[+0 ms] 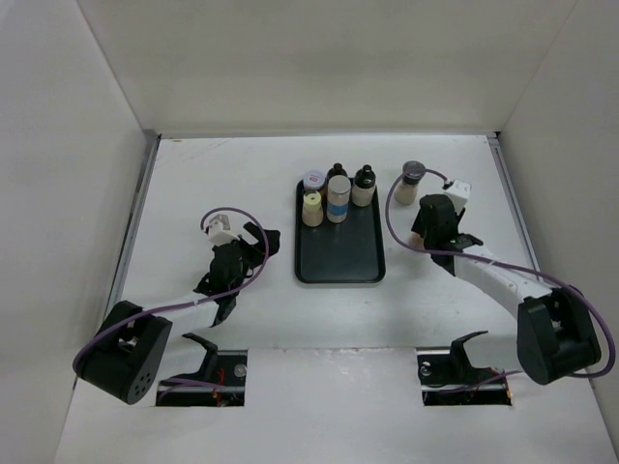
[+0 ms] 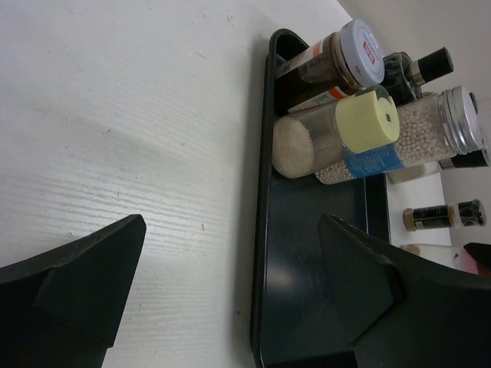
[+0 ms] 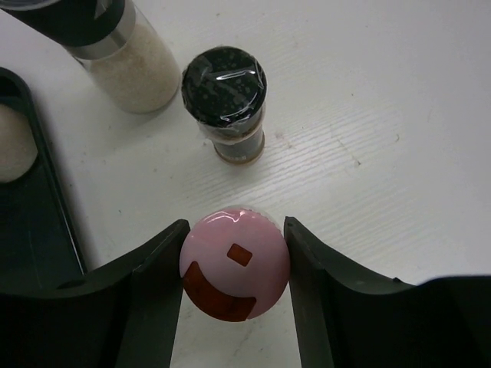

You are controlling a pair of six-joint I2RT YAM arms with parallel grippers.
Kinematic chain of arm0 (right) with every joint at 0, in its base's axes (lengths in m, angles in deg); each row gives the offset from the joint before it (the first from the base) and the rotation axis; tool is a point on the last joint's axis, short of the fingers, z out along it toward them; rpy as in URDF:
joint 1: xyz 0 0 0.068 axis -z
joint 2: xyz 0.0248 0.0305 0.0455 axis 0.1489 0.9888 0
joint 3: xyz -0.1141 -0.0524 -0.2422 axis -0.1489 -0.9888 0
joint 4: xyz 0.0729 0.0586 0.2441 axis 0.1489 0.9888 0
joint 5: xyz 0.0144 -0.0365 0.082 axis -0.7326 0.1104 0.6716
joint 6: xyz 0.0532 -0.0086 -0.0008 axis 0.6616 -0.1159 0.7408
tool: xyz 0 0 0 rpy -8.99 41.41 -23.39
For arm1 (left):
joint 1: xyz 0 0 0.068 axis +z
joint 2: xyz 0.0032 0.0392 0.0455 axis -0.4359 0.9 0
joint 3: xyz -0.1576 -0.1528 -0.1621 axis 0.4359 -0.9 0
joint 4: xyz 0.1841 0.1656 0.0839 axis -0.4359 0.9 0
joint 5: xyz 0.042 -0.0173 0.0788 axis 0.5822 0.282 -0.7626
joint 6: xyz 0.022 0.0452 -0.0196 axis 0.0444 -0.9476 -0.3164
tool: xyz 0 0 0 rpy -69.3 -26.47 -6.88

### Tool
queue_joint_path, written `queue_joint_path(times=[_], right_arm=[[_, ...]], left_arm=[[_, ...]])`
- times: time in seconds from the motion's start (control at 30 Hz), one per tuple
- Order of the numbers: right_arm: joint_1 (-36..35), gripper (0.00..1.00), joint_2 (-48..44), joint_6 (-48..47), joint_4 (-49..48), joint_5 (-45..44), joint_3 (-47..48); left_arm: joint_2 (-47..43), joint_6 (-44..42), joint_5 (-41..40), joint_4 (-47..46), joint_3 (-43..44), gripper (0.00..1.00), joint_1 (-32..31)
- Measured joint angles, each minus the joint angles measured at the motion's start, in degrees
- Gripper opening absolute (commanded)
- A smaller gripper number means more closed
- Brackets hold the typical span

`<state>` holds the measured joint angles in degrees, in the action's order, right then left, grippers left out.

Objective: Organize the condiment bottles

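Pink-capped bottle (image 3: 235,272) stands upright btwn the right gripper (image 3: 234,230) fingers (image 3: 153,299). Both pads touch the cap's sides, so the jaws are closed onto it. Can't tell if its base is on the table (image 3: 368,138).

Just ahead of those fingertips is the grey-lidded bottle (image 3: 224,96), upright on the table and apart from the pink cap. Further ahead, off to the left finger's side, is a cream-filled bottle w/ black cap (image 3: 115,54) near the black tray (image 3: 34,207) rim. Can't tell if it's on the tray or just off it.

Left gripper (image 2: 230,222) is spread wide w/ nothing btwn the fingers (image 2: 84,276). The tray's long rim runs btwn them in the wrist view. Well ahead of the fingertips, at the tray's far end, the rest are packed close:
- yellow-capped cream bottle (image 2: 368,123), nearest
- white-and-blue bottle (image 2: 430,134) w/ silver lid, right beside it
- lilac-lidded jar (image 1: 313,180)
- dark bottle w/ black cap (image 2: 426,65), behind the others
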<state>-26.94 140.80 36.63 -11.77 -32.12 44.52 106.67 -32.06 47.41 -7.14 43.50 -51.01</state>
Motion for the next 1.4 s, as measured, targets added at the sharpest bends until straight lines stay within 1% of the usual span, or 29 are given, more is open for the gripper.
queue_joint_path(times=[0.07, 0.17, 0.3, 0.43, 0.53, 0.63, 0.93, 1.13, 1.2, 1.27, 1.3, 1.4], right_arm=[[-1.0, 0.48, -1.2, -0.3, 0.1, -0.5, 0.0], [-4.9, 0.48, -4.4, -0.7, 0.7, -0.7, 1.2], [-13.3, 0.49, -5.3, -0.6, -0.1, -0.4, 5.7], [-21.3, 0.49, -0.2, -0.7, -1.8, -0.1, 10.6], [-23.9, 0.49, 5.6, -1.0, -3.5, 0.5, 13.1], [-23.1, 0.49, 9.4, -1.8, -4.1, 1.0, 14.0], [-15.4, 0.49, 16.9, -5.1, -8.4, 2.2, 18.1], [-14.6, 0.51, 22.4, -5.7, -10.3, 3.8, 19.9], [-14.6, 0.58, 24.0, -5.9, -10.7, 4.1, 20.5], [-14.6, 0.70, 24.9, -5.8, -10.8, 4.3, 20.7], [-14.6, 0.74, 25.1, -5.9, -10.9, 4.3, 20.7], [-14.6, 0.80, 25.0, -6.2, -11.6, 4.3, 20.7]], left_arm=[[0.0, 0.0, 0.0, 0.0, 0.0, 1.00, 0.0], [0.0, 0.0, 0.0, 0.0, 0.0, 1.00, 0.0], [0.0, 0.0, 0.0, 0.0, 0.0, 1.00, 0.0], [0.0, 0.0, 0.0, 0.0, 0.0, 1.00, 0.0], [-0.1, 0.0, 0.0, 0.0, 0.0, 1.00, 0.0], [-0.3, 0.0, 0.0, 0.0, 0.0, 1.00, 0.0], [-0.5, 0.0, 0.0, 0.0, 0.0, 1.00, 0.1], [-0.5, 0.0, 0.0, 0.0, 0.0, 1.00, 0.2], [-0.5, 0.0, -0.1, 0.0, 0.0, 1.00, 0.3], [-0.5, 0.0, -0.1, 0.0, 0.0, 1.00, 0.3], [-0.5, 0.0, -0.1, 0.0, 0.0, 1.00, 0.3], [-0.5, 0.0, -0.1, 0.0, 0.0, 1.00, 0.4]])
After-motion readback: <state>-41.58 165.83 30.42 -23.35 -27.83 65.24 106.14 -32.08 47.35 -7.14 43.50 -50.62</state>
